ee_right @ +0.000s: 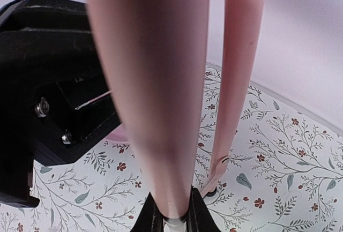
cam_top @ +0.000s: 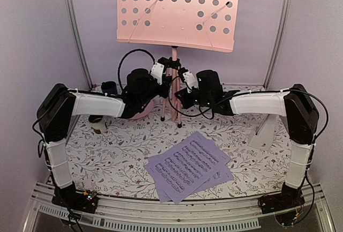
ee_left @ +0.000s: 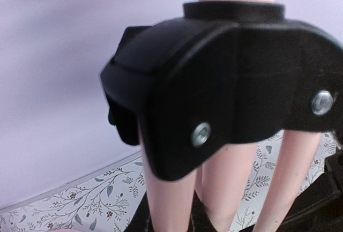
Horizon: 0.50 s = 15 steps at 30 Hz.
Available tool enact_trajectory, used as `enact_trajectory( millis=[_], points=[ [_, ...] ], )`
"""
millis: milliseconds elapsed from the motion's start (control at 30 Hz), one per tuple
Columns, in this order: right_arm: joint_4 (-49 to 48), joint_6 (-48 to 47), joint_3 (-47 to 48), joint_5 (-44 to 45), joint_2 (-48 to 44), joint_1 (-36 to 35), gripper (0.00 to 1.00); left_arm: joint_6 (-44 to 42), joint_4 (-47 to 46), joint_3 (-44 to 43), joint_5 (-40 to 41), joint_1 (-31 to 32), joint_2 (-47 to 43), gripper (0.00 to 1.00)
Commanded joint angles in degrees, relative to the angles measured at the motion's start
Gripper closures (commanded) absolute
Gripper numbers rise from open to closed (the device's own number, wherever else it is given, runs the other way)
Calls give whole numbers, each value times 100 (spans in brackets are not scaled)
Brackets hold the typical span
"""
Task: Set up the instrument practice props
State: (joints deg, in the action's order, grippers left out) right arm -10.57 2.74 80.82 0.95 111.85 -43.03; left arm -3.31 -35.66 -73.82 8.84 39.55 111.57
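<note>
Pink throughout on the stand (cam_top: 177, 12), upright at back centre of the table (cam_top: 123, 157), perforated top held high on a thin pole (cam_top: 174, 55).

For the left arm (cam_top: 96, 104): rises from its base at the near edge, folds at the elbow, runs level inward to the pole. Ends in the left claw (ee_left: 171, 218), narrow, pinched on a pink tube just under the black joint (ee_left: 225, 98).

For the right arm (cam_top: 257, 103): mirrors that pose, up from its base, bent at the elbow, level toward the middle. Ends in the right claw (ee_right: 169, 216), narrow too, clamped on a thick pink tube of the stand, with a thinner leg (ee_right: 238, 82) just beside. Facing each other across the pole, one claw on each side.

Flat and fanned on the near part of the table, well apart from the stand: the sheets (cam_top: 187, 165). At the right, near the right arm: the metronome (cam_top: 264, 133), upper part hidden behind that arm.

Half hidden behind the left wrist: a pink plate (cam_top: 149, 110). Near the left elbow: a dark cup (cam_top: 109, 87). Low beside the same arm: a second cup (cam_top: 97, 124), hard to make out.

Cut off at the bottom of both wrist views: most of the fingers. Blurred by closeness in both: the pink tubes
</note>
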Motion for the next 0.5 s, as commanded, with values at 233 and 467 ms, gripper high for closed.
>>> enact_trajectory(
  millis=[233,467],
  points=[
    [-36,168,-611,494,-1125,567,100,-330,335,88,354,-92,-638,100],
    [115,50,-805,399,-1333,619,100,-380,349,496,514,-119,-847,100]
  ],
)
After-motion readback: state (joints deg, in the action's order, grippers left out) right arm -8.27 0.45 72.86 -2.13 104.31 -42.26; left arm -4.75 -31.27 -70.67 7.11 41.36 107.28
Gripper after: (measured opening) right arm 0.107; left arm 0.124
